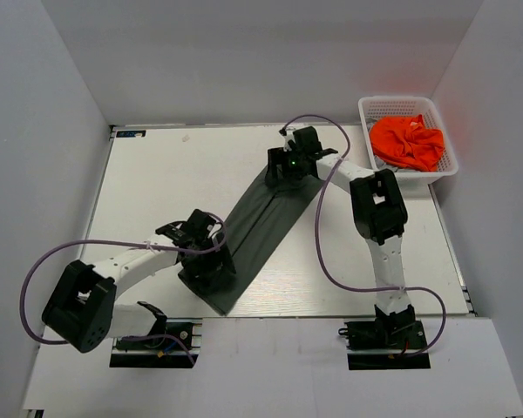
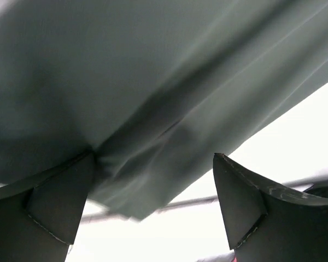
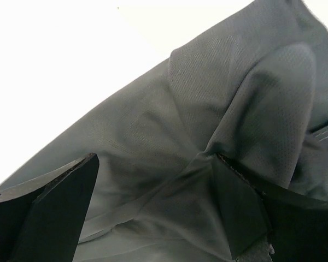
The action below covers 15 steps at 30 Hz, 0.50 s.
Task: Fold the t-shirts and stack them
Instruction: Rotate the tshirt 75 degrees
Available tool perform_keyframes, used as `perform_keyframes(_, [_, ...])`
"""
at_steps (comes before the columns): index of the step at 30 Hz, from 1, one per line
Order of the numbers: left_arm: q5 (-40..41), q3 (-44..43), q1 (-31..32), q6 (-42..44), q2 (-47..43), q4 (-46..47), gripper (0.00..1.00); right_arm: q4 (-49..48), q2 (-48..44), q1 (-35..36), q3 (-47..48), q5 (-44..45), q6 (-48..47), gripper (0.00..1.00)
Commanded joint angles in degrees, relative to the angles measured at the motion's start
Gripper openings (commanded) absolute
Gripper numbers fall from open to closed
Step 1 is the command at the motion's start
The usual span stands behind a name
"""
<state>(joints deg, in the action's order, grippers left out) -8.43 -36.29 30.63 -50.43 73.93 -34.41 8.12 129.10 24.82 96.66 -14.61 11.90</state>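
The grey shirt (image 1: 263,228) is lying diagonally on the table (image 1: 157,174). The left gripper (image 2: 153,156) and right gripper (image 3: 156,156) are standing spread wide over its ends. The orange shirt (image 1: 407,142) is sitting in the far-right basket (image 1: 451,164).

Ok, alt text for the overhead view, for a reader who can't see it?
A dark grey t-shirt, folded into a long strip, lies diagonally across a white table, with the left gripper at its near end and the right gripper at its far end. An orange t-shirt sits crumpled in a white basket at the far right.
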Motion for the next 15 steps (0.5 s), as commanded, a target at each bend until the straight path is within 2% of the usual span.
perform_keyframes(1, [-0.73, -2.26, 3.29, -1.07, -3.16, -13.38, 1.00, 6.12, 0.11, 0.06, 3.97, -0.77, -7.95, 0.90])
perform_keyframes(7, [3.58, -7.91, 6.72, -1.07, -15.91, -13.05, 1.00, 4.63, -9.90, 1.37, 0.47, -0.33, -3.74, 0.90])
perform_keyframes(9, [6.66, -8.61, 6.72, -1.07, -16.54, -13.05, 1.00, 6.02, -12.36, 1.81, -0.59, 1.42, -1.98, 0.90])
perform_keyframes(15, [19.58, -12.39, 7.25, -1.07, -15.31, -17.62, 1.00, 7.08, -20.02, 5.50, -12.45, 6.87, 5.76, 0.90])
